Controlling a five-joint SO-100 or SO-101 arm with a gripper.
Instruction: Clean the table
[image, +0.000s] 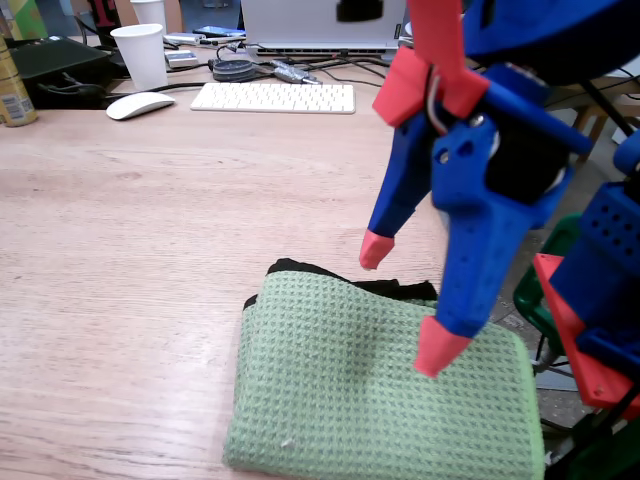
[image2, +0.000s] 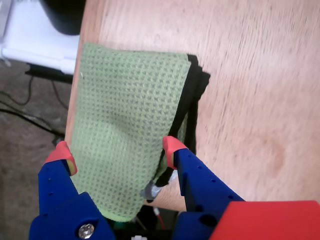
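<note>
One folded green cloth lies at the worktop's near edge, at five o'clock in the fixed view. The jaws hang open above it, straddling it; the reach-for-the-cloth step seems underway. Next, probably descend and close.

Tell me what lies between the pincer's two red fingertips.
In the wrist view, the folded green waffle-weave cloth fills the gap of the open pincer; the cloth rests on the pale wood-grain table, at its edge.
</note>
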